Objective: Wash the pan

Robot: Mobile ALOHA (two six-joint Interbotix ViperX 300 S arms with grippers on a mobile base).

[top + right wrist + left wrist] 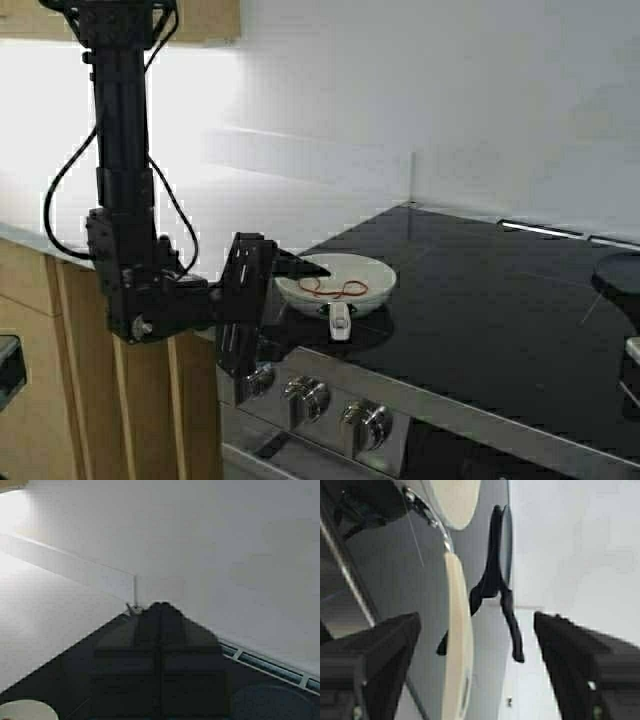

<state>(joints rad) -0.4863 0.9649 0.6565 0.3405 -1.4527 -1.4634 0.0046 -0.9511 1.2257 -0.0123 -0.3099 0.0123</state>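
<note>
While the pan (338, 281) sits on the black glass cooktop (480, 330) near that cooktop's front-left corner, its short white handle (341, 321) points toward the front edge, above the row of metal knobs (310, 397). It is a small, shallow, round pan, white to cream in colour, with a thin red-orange squiggle (333, 289) lying across its inner floor. Its handle ends in a rounded tip with a hole.

At the pan's left rim is the left gripper (290, 266), turned on its side with its fingers spread wide. One dark fingertip (303, 265) reaches over the rim, yet nothing is clamped. From the left wrist view the pan's cream handle (457, 645) runs between the two spread fingers (380, 660), nearer one of them than the other.

Short of the cooktop's far side, the right gripper (160, 611) is seen only from its own wrist camera, fingers pressed together with no gap and holding nothing. A dark round burner zone shows beyond it on the cooktop, well apart from the white pan.
</note>
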